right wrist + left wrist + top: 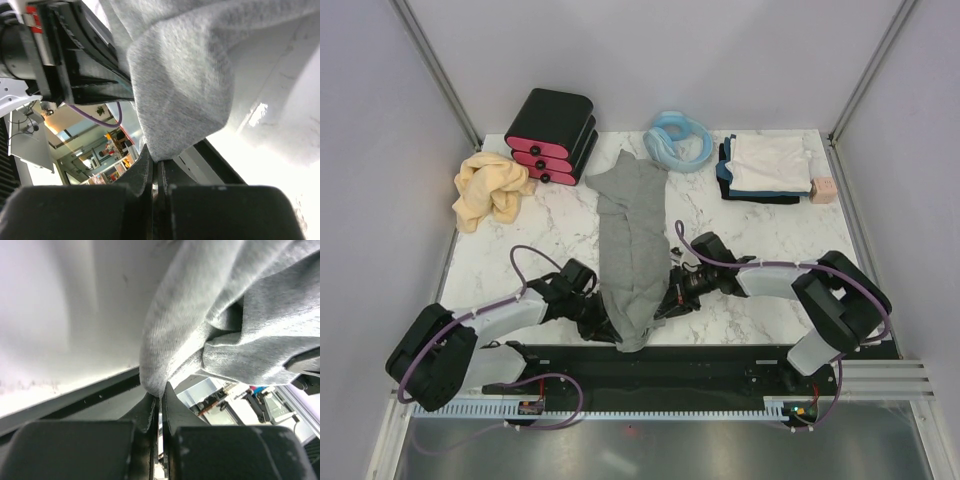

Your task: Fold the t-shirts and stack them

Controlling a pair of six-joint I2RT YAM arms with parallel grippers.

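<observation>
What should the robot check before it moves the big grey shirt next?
1. The left claw is shut on the grey t-shirt: ok, it pinches a fold at its tips.
2. The right claw is shut on the same shirt: ok.
3. Shirt spread flat: not ok, it is bunched into a long narrow strip that reaches the near edge of the table.
4. Far end clear of the light-blue hose: cannot tell, they lie very close.
5. The folded stack is tidy and out of the way at the far right: ok.
</observation>
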